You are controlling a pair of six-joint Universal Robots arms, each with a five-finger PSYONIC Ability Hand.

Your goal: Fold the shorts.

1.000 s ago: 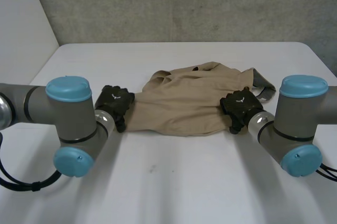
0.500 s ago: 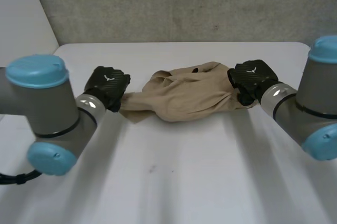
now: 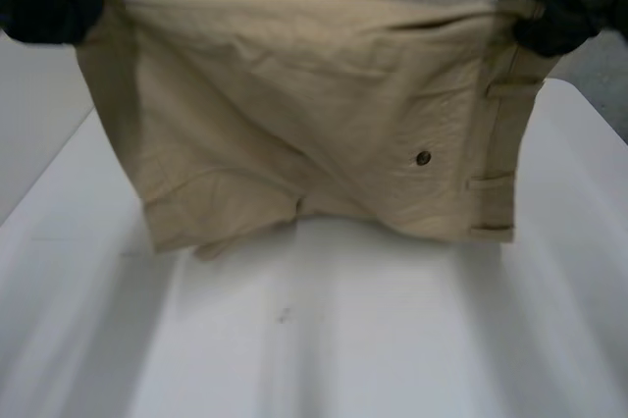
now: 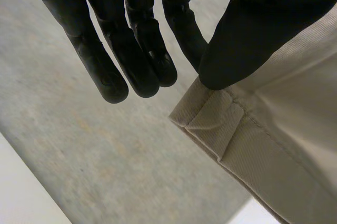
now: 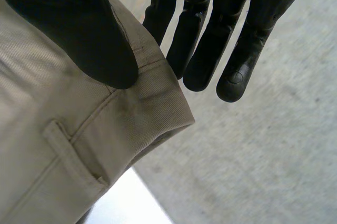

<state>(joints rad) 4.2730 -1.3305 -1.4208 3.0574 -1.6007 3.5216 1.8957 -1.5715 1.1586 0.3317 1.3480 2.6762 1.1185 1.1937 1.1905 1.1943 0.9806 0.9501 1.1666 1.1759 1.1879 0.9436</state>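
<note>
Head camera looks down at the table (image 3: 392, 339); close wrist cameras apparently share its shorts (image 3: 294, 124).

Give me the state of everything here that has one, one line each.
shorts: held up over the table, hanging spread between both hands, creased.
left hand: shut on the shorts, thumb pinching a hem corner against the fingers.
right hand: shut on the shorts, thumb pinching the waistband corner beside a belt loop.
button: facing the head camera, near the waistband.

Tan cloth shorts (image 3: 294, 114): plain tan, one shade throughout
Small round button (image 3: 423, 158): dark
Flat white tabletop (image 3: 392, 339): white
Left hand (image 3: 39, 8): black
Right hand (image 3: 554, 24): black
</note>
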